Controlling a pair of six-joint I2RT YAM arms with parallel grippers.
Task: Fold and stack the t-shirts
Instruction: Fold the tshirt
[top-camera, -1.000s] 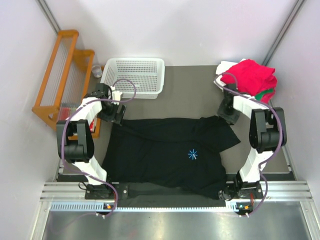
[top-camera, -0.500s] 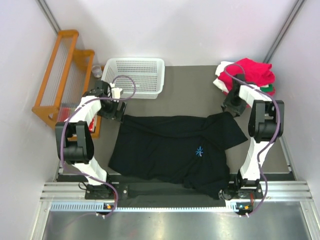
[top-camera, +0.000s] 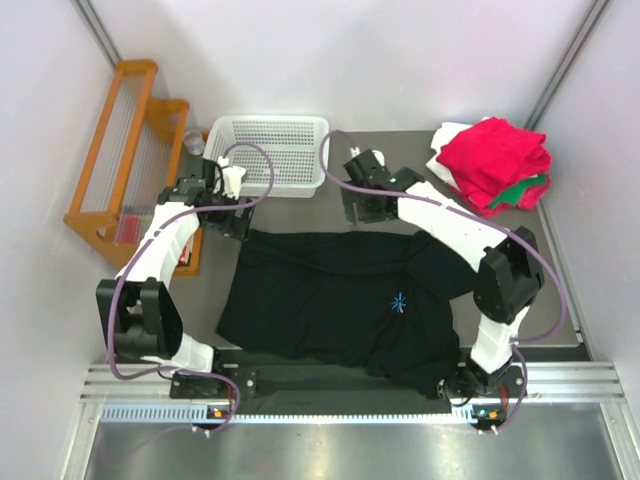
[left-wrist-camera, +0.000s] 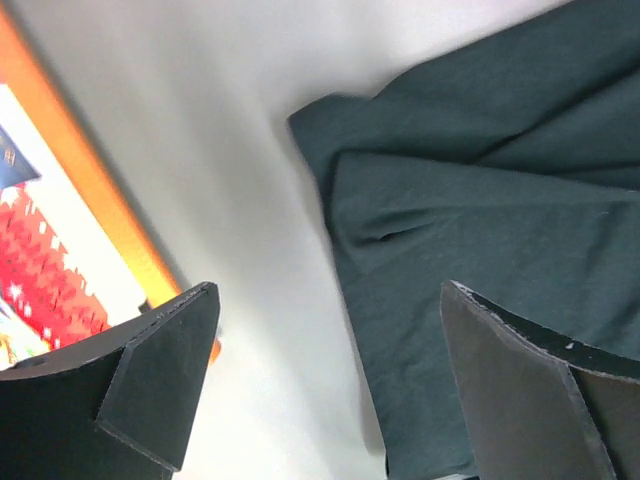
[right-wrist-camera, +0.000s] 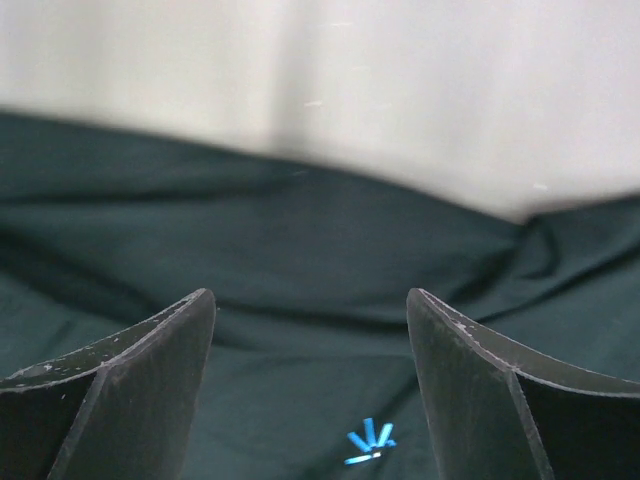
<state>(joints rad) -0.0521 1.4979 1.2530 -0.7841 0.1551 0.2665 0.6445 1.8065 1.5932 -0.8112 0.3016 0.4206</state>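
**Right arm swings inward**

Black t-shirt (top-camera: 340, 300) lies spread, rumpled, centre-front. At its far edge, left gripper (top-camera: 228, 218) and right gripper (top-camera: 362, 208) both gape empty. The right has left the sleeve, probably to smooth before folding.

We see two arms in white shells with black joints, the left arm (top-camera: 160, 235) and the right arm (top-camera: 450, 215), each trailing a looping purple cable (top-camera: 248, 145). Our fingers (left-wrist-camera: 160, 390) are dark, flat-faced wedges with scuffed edges.
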